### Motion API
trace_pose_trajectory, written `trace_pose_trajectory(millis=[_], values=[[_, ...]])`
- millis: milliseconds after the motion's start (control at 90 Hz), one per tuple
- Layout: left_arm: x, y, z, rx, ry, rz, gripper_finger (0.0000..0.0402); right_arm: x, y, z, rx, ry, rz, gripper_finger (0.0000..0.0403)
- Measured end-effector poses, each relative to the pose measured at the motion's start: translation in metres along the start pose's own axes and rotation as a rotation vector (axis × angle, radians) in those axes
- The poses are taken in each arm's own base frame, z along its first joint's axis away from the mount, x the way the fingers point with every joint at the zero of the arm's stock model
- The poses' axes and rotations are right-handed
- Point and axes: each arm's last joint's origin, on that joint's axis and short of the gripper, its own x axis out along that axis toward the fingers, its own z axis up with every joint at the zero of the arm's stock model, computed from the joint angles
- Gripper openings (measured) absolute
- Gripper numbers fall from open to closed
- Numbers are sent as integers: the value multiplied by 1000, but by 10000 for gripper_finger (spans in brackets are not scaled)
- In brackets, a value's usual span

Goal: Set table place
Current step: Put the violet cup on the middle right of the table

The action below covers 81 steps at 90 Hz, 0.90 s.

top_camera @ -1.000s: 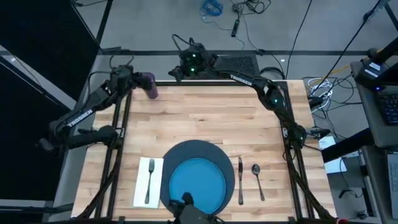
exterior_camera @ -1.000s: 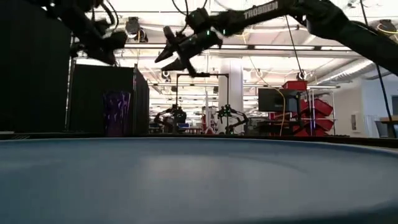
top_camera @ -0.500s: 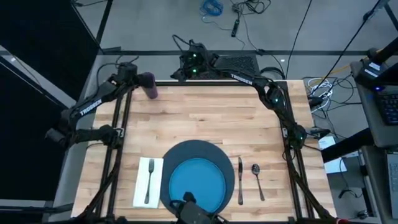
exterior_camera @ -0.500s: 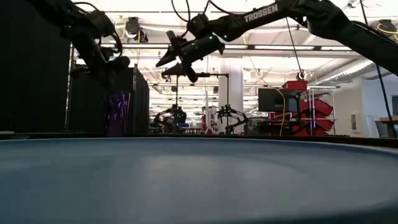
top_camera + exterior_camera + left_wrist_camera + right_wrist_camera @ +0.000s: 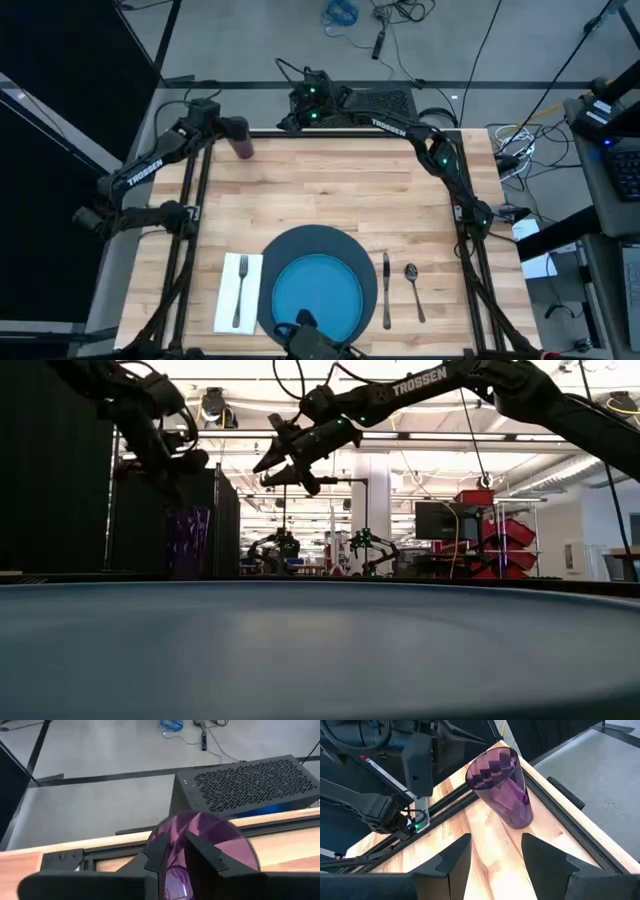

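Purple cup (image 5: 242,140), far left corner of table (image 5: 330,190): likely light, rigid, slick-walled; grasp across mid-wall; left claw (image 5: 222,128) above rim, state unclear; right claw (image 5: 492,852) spread open nearby.

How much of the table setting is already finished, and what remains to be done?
Done: the plate sits on the mat, with the fork on the napkin, and the knife and spoon beside it. In hand: the left gripper is at the purple cup at the far edge. Left: bringing the cup over.
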Motion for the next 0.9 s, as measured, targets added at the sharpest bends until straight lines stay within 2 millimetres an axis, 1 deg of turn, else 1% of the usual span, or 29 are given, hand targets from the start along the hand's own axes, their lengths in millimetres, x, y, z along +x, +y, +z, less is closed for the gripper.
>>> trace_pose_trajectory(millis=[178, 356, 478, 611, 900], values=[[2, 0, -5, 80, 46, 17, 47, 0, 0, 0, 0, 1, 0, 160], [1, -2, -5, 89, 45, 18, 47, 1, 0, -3, 2, 23, -5, 160], [1, -2, -5, 141, 37, 26, 47, 1, 1, -6, -7, 48, -11, 160], [3, -2, -2, 160, 3, 55, 47, 1, 1, -8, -4, 70, -15, 160], [8, -4, -10, 247, 91, 69, 47, 4, 6, -12, -20, 92, -12, 160]])
